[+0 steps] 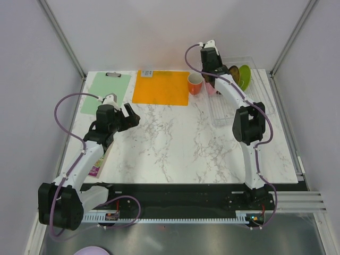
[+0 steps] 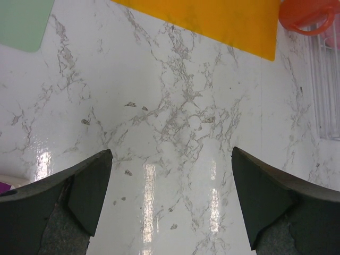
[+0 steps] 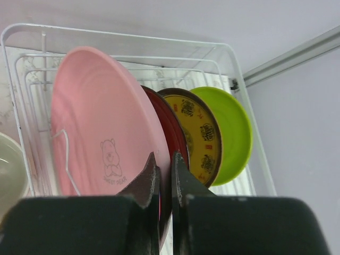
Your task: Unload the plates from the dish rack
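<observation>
Right at the dish rack [image 3: 127,40] now: the right gripper [image 3: 166,178] is pinched down narrow on the rim of the big pink plate [image 3: 101,122]. One finger is on its printed face and the other is tucked behind it.

All four plates stand on edge in the rack. The pink one is at the front, the dark red plate [image 3: 169,130] is tight behind it, then come the yellow-gold patterned plate [image 3: 199,133] and the lime green plate [image 3: 231,133] at the far end. Nothing is out yet, I'd say; this looks like the very first lift.

The left gripper [image 2: 171,154] hangs well away from the rack over bare marble table [image 2: 175,106], its jaws wide and holding nothing.

Here's what worries me:

- **Thin grip:** the pinch takes only a thin slice of rim on the largest plate in the rack. If it comes up quickly, the plate could pivot between the pads or slide free and drop back onto the wires.
- **Neighbouring plate:** the rear finger sits in the slot just in front of the dark red plate. A tilted pull could drag that plate along or tip it into the ones behind.
- **Rack wire:** a wire prong crosses the pink plate's face low down. If it snags there, the light rack itself might hop.
- **Cup:** the orange cup [image 1: 195,83] stands just beside the rack, on the side toward the orange mat [image 1: 161,87]. A wide swing out that way could clip it.
</observation>
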